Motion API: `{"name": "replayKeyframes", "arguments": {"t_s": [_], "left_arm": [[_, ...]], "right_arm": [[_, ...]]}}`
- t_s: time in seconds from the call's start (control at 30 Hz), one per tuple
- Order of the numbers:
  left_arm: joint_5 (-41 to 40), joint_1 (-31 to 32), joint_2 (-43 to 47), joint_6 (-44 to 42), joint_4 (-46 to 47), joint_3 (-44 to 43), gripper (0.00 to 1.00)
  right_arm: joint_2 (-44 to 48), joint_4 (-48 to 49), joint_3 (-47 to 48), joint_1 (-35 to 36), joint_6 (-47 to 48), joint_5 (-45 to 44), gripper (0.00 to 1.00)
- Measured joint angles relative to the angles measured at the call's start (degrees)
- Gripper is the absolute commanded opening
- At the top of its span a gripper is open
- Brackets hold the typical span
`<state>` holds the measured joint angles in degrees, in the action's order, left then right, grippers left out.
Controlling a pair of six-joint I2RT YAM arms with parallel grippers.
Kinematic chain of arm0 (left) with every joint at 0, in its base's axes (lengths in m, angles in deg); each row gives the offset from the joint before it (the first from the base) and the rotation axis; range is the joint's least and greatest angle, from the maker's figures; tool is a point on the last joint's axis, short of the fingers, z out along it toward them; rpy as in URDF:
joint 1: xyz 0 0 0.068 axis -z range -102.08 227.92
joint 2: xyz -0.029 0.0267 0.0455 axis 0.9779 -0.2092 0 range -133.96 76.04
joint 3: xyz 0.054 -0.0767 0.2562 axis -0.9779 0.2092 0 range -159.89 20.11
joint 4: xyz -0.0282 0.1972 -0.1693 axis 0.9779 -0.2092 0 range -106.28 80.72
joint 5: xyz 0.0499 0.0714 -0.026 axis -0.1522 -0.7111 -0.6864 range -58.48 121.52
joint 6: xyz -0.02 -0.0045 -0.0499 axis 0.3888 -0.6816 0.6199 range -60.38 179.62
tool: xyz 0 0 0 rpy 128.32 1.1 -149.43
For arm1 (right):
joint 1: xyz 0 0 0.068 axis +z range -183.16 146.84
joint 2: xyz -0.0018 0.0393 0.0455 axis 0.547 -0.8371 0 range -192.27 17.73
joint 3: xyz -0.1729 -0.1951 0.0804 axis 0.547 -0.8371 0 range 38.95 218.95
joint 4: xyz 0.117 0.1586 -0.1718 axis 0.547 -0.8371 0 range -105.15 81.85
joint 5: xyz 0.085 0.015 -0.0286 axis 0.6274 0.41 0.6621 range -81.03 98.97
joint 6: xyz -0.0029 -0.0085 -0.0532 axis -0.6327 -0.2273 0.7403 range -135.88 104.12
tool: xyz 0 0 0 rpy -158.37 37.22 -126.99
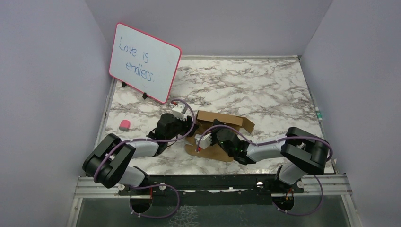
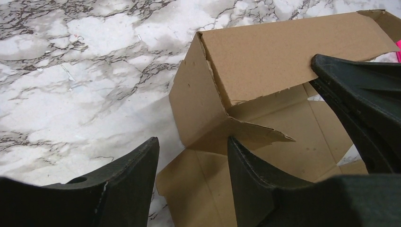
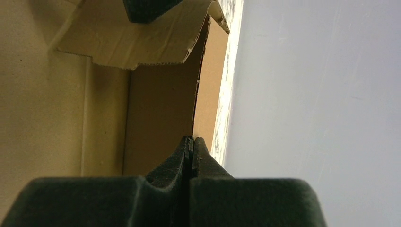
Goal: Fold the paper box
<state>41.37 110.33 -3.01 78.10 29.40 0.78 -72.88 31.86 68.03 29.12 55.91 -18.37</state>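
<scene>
Right claw [image 3: 192, 139], pressed together, inside half-folded paper box [image 2: 265, 56]; left claw [image 2: 192, 142] apart, straddling its wall

Light is soft and even, shadows faint. The right end effector [image 3: 192, 142] looks dark and blurred up close.

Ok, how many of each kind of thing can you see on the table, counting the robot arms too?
Brown paper box: 1
Pink-framed whiteboard: 1
Small pink block: 1
Small green-and-white tube: 1
Robot arms: 2, the left arm and the right arm
Total: 6
</scene>
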Motion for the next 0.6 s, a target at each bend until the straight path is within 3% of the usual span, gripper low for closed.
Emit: {"name": "replayKeyframes", "arguments": {"t_s": [0.6], "left_arm": [[-5.9,3.0,-4.4,-0.8,7.7,0.2,0.51]], "right_arm": [[3.3,-6.8,1.6,0.0,-5.4,4.5,0.01]]}}
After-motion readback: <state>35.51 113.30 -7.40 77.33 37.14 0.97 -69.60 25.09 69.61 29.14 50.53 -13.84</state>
